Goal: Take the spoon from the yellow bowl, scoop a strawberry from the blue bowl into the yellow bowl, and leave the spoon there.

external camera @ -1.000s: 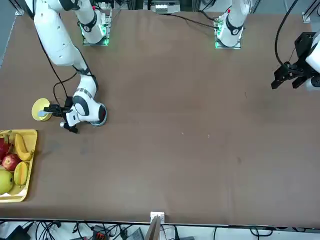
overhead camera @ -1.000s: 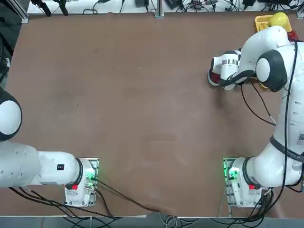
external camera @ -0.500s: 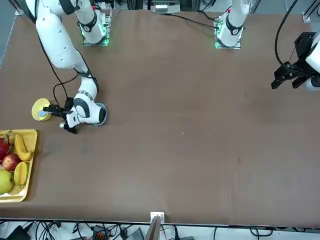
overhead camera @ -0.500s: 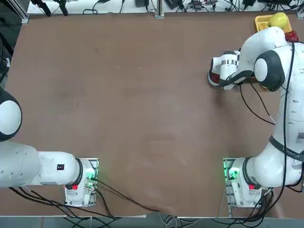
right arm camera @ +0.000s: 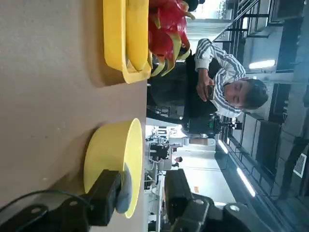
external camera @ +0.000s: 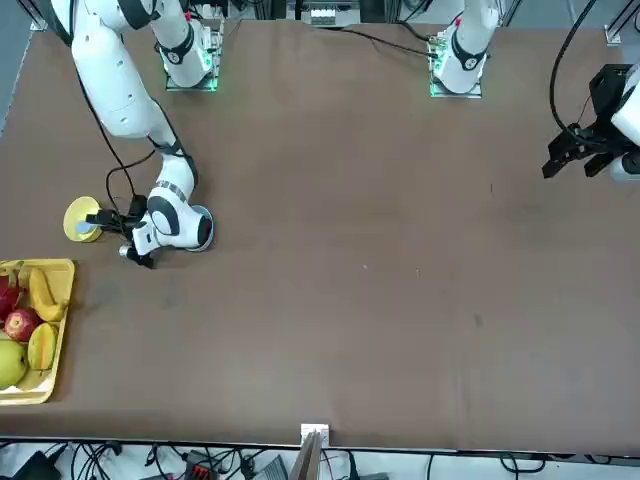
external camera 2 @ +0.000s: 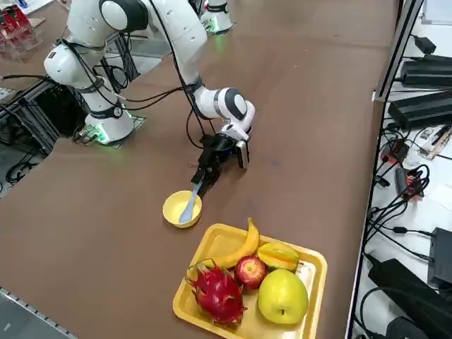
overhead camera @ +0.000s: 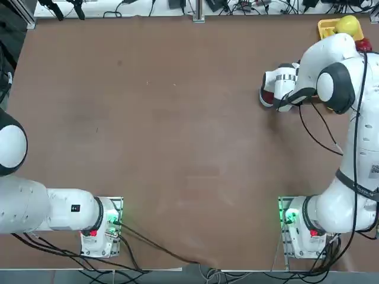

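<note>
- Since the earlier frame the right end effector [external camera 2: 203, 176] has barely shifted; its fingers have narrowed around the spoon [external camera 2: 189, 204] handle.
- They are not visibly clamped yet.
- The spoon lies in the yellow bowl [external camera 2: 173, 210], its handle slanting up toward the fingers.

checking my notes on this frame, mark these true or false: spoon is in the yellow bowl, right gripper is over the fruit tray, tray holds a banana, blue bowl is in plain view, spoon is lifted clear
1. The spoon lies in the yellow bowl. True.
2. The right gripper hangs over the fruit tray. False: it is at the spoon's handle, beside the yellow bowl.
3. The tray holds a banana. True.
4. The blue bowl is in plain view. False: no blue bowl is in view.
5. The spoon is lifted clear. False: its scoop end rests in the bowl.
</note>
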